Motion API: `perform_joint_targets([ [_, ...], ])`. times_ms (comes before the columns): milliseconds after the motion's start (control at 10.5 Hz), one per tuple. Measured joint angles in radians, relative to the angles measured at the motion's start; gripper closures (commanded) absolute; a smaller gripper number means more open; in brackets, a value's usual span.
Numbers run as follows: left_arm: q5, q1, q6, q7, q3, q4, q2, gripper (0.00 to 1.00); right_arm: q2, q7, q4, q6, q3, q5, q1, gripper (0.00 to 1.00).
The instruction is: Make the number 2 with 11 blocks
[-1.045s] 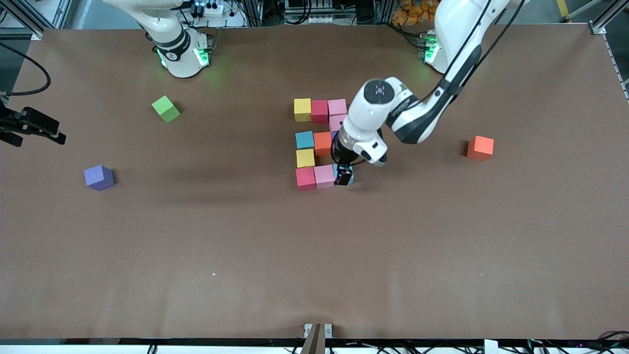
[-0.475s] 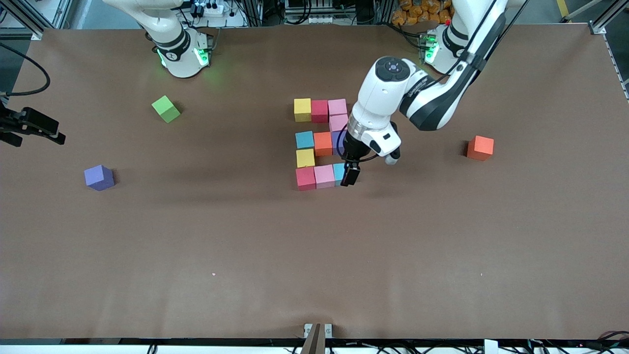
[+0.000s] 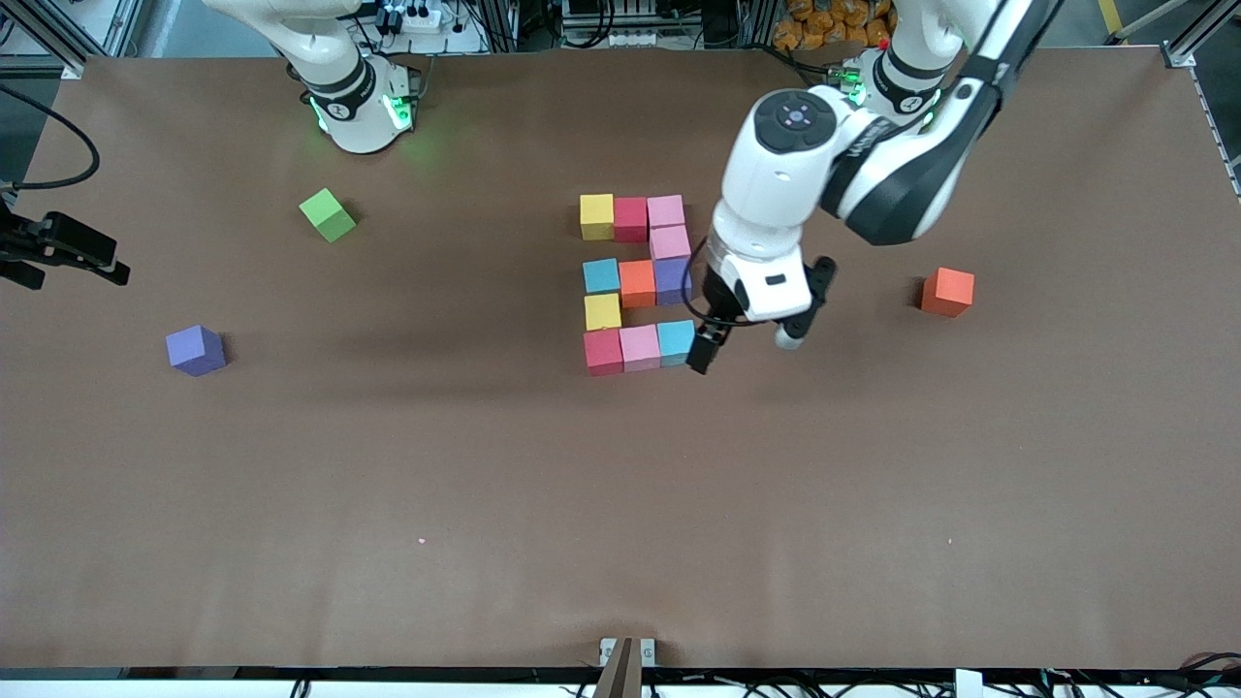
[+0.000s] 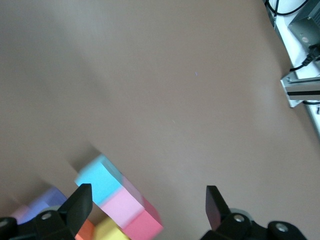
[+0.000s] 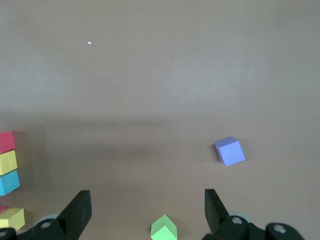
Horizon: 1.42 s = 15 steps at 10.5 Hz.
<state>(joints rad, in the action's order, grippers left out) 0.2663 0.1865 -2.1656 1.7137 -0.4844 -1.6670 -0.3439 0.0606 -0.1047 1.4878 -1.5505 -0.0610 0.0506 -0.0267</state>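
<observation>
Front view: number 2 [image 3: 637, 284] sitting mid-table, eleven touching blocks — yellow, red, pink along the row nearest the bases, pink under that, then light blue, orange, purple, then yellow, then red, pink and a light blue cube [image 3: 676, 341] on the row nearest the camera. Left gripper [image 3: 705, 351] up over the bare table just beside that light blue cube, fingers spread, gripping nothing. Loads of open brown table [image 3: 620, 504] on the camera side. Stray orange cube [image 3: 947, 292] toward the left arm's end, stray purple cube [image 3: 196, 350] and green cube [image 3: 328, 214] toward the right arm's end. No readable writing.

Left wrist view: open fingers [image 4: 80, 202], nothing between them, bottom corner of the digit close by.

Right wrist view: right gripper [image 5: 147, 212] waiting high, wide open and empty, purple and green cubes well apart below.
</observation>
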Motion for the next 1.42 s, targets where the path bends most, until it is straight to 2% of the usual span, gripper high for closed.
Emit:
perform_joint_targets([
  [475,-0.012,-0.130,0.265,-0.518,-0.003,0.154,0.015,0.00,0.000,0.000,0.000,0.000,-0.001,0.000,-0.001,0.00],
  [855,-0.097,-0.251,0.363,-0.921,0.007,0.176,0.110,0.00,0.000,0.000,0.001,0.000,-0.001,0.000,-0.001,0.00],
  [1139,-0.169,-0.251,0.466,-1.163,0.119,0.187,0.187,0.00,0.001,0.000,0.001,0.000,-0.002,0.000,-0.002,0.00],
  [1424,-0.187,-0.248,0.555,-1.397,0.243,0.225,0.212,0.00,0.001,0.000,0.001,0.000,-0.002,0.000,-0.002,0.00],
])
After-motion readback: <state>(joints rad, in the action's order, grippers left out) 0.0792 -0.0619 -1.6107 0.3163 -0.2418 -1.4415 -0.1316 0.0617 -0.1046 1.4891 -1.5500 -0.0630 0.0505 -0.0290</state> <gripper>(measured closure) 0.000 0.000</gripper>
